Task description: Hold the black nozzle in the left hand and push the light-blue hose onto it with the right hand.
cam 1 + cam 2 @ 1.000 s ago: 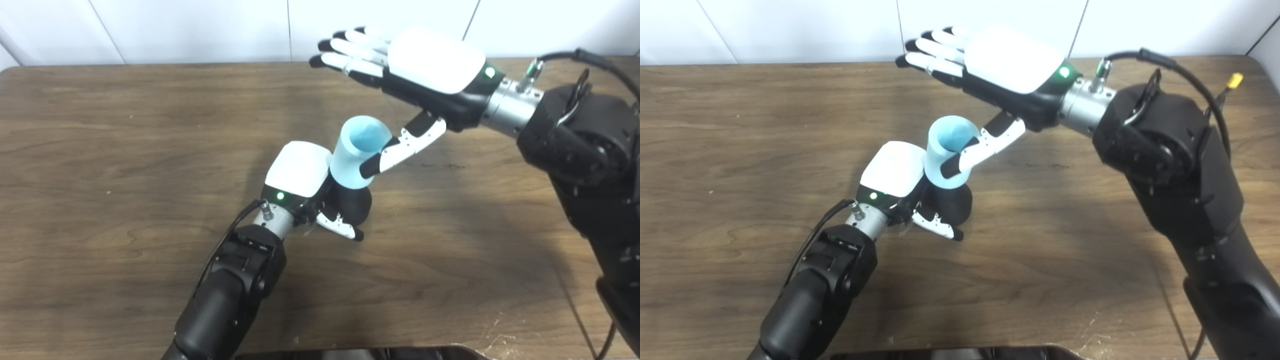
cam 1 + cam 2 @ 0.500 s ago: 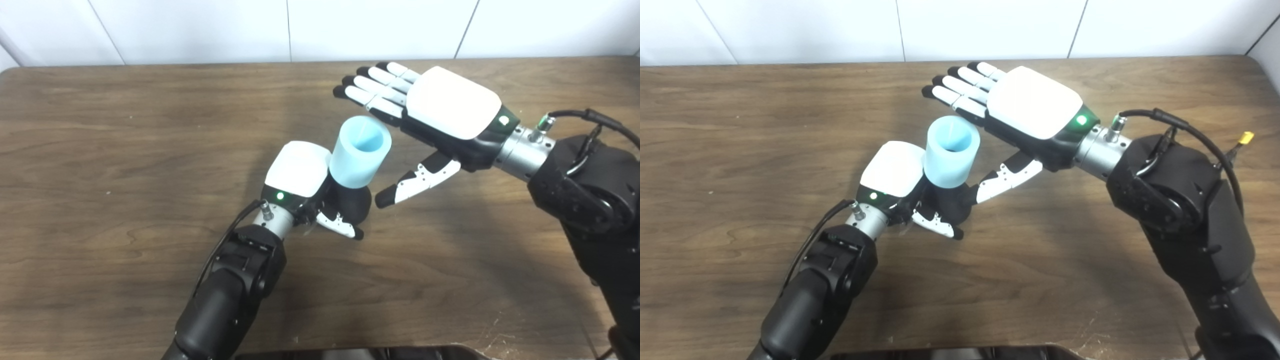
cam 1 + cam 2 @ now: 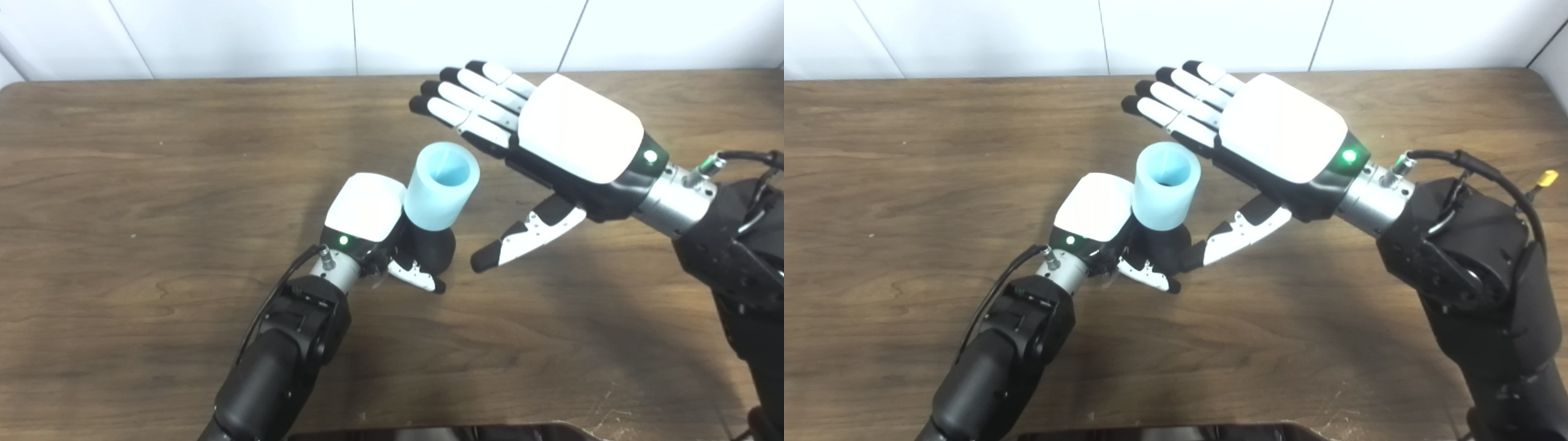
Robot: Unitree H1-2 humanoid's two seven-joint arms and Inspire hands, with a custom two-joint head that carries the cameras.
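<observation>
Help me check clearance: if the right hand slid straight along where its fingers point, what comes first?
Probably nothing: the right hand points up-left, above and behind the light-blue hose, toward bare table. Depth is uncertain.

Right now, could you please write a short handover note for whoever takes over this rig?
Left hand: shut on the black nozzle, holding it above the table.
Right hand: open, fingers spread, holding nothing, apart from and to the right of the hose.
Light-blue hose: sits upright on top of the nozzle, open end up.
Done: hose looks placed on the nozzle and let go.
Left: how deep it is seated cannot be seen; check, and press it down if loose.
</observation>
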